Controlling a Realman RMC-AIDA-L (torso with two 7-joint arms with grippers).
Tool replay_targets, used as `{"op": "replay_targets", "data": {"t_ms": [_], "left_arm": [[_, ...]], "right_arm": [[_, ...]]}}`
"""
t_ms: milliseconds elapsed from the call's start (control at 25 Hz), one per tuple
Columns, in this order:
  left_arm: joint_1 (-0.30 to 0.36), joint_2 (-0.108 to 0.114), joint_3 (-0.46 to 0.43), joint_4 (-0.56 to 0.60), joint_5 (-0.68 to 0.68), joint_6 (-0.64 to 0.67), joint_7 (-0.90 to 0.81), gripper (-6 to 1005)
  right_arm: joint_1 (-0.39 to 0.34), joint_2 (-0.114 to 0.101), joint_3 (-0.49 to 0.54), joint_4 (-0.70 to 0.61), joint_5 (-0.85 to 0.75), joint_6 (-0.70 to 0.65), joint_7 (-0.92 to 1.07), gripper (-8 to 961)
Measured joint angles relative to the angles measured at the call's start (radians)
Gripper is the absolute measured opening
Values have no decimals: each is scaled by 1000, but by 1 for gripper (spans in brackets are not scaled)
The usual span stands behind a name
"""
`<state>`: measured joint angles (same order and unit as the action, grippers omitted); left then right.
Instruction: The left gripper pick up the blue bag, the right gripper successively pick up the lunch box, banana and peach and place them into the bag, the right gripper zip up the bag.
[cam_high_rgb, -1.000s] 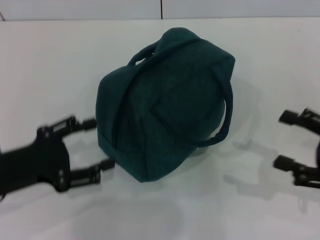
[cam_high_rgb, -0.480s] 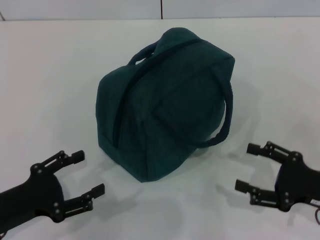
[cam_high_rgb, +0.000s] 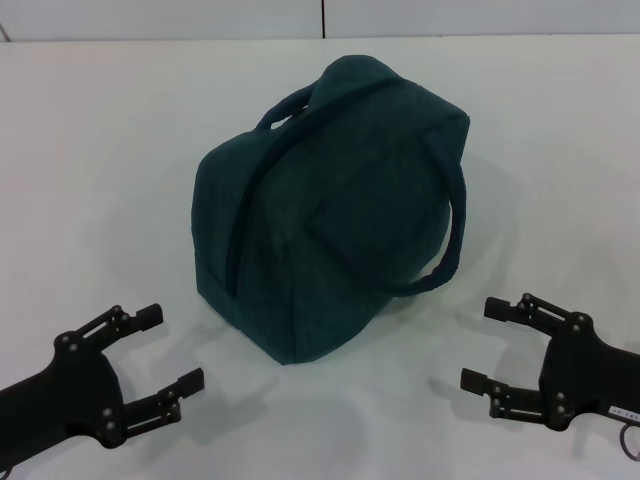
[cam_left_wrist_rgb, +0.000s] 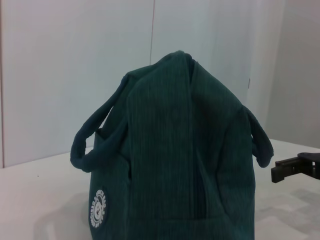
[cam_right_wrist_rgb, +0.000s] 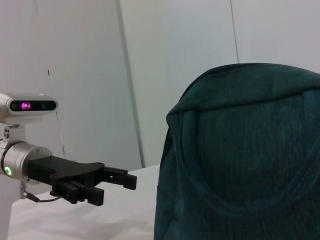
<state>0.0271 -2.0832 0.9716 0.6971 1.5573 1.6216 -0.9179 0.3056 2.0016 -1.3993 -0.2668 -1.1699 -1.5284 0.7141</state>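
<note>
The blue bag (cam_high_rgb: 335, 200) stands closed in the middle of the white table, its two loop handles hanging at its sides. It also fills the left wrist view (cam_left_wrist_rgb: 180, 160), where its white round logo (cam_left_wrist_rgb: 100, 207) shows, and the right wrist view (cam_right_wrist_rgb: 245, 155). My left gripper (cam_high_rgb: 168, 347) is open and empty at the near left, apart from the bag. My right gripper (cam_high_rgb: 484, 343) is open and empty at the near right, also apart from it. The left gripper shows far off in the right wrist view (cam_right_wrist_rgb: 122, 180). The lunch box, banana and peach are out of view.
The white table (cam_high_rgb: 90, 150) spreads around the bag. A pale wall with a vertical seam (cam_high_rgb: 322, 18) runs along its far edge.
Both grippers have sunk lower towards the table, most of it in the first half second. The bag has not moved.
</note>
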Motion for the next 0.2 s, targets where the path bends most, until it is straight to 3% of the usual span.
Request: {"op": "replay_targets", "data": {"t_ms": [200], "left_arm": [[-2,0,-1,-1,-3,4,1,866]], "right_arm": [[-2,0,3,0,-1,-4,-1,864]]}}
